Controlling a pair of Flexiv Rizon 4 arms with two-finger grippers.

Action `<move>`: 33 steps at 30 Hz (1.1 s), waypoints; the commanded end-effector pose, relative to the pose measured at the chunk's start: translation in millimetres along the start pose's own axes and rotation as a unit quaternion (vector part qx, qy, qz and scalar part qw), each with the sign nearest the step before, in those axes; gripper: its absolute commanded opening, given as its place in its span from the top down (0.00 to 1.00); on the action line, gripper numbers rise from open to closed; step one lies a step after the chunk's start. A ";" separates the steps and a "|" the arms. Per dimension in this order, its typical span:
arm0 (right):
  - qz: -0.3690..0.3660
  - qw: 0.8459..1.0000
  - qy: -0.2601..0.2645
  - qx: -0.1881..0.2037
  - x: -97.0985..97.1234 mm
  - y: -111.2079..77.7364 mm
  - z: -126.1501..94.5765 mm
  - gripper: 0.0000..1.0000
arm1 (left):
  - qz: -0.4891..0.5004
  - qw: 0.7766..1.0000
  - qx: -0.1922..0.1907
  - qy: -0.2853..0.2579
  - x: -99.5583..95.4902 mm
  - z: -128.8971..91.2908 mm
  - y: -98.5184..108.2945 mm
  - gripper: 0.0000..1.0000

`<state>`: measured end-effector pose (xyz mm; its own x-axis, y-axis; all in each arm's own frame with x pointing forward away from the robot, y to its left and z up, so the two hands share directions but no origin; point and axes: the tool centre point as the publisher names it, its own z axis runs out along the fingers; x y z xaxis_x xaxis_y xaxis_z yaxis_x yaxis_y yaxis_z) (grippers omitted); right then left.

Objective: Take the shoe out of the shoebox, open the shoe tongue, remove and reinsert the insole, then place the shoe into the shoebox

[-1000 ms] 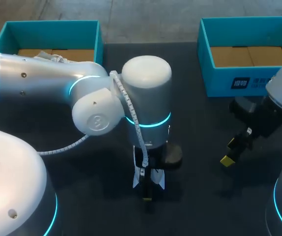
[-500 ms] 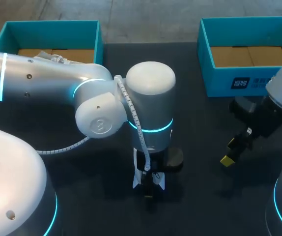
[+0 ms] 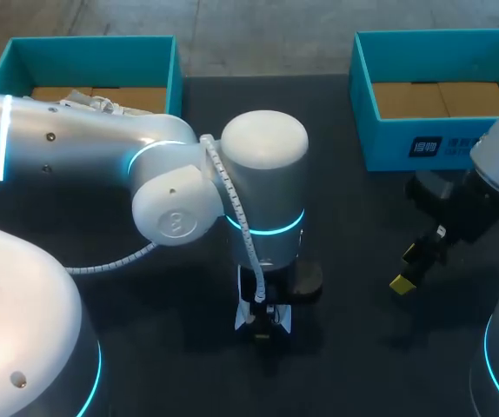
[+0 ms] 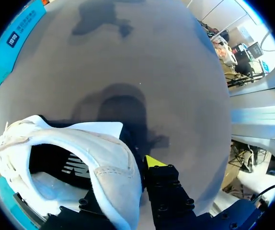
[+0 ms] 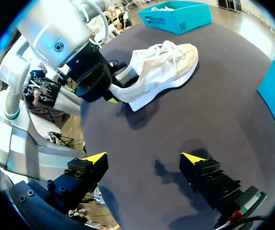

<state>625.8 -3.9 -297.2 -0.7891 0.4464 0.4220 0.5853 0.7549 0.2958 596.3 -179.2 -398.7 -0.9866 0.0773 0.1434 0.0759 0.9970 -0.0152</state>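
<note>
At ten o'clock on the counter (image 3: 354, 261), as the head view shows it, the left shoebox (image 3: 23, 61) holds a white laced thing (image 3: 102, 103), which we take for a second shoe. Our left arm (image 3: 84, 148) comes in from nine o'clock and ends over the middle of the counter. There the left jaws are clamped on the heel of the shoe (image 5: 161, 64). In the left wrist view one yellow fingertip (image 4: 152, 160) stands outside the heel collar, and the other finger goes down inside the opening.

The shoe rests sole-down on the counter, out of either box, so we judge the first step done. We cannot tell whether the tongue has been opened. Nor can we tell whether the insole has been out and back, since the shoe's mouth shows only a dark insole with white lettering. Putting the shoe back in a box is certainly not yet done.

At two o'clock the right shoebox (image 3: 389, 143) shows only a bare cardboard floor, so it looks ready to take the shoe. At four o'clock the right jaws hang spread wide and empty, well apart from the shoe.
</note>
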 end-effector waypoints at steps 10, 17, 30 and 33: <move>0.000 1.000 -0.001 0.000 0.8 -0.4 0.6 0.00 | 0.011 1.000 0.017 -0.018 -4.0 -23.1 14.9 1.00; 0.000 1.000 -0.001 0.000 0.8 -0.4 0.6 0.00 | 0.035 0.999 0.011 -0.027 -1.4 -42.2 26.8 1.00; 0.000 1.000 -0.001 0.000 0.8 -0.4 0.6 0.00 | 0.121 0.992 0.020 0.001 -9.1 -106.3 79.4 1.00; 0.000 1.000 -0.001 0.000 0.8 -0.4 0.6 0.00 | 0.122 0.992 0.024 -0.001 -13.1 -125.8 97.0 1.00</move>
<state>625.8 -3.8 -297.1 -0.7891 0.4463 0.4220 0.5852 0.7550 0.2958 625.2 -123.4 -318.6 -0.9368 0.3182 0.1453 0.3144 0.9480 -0.0485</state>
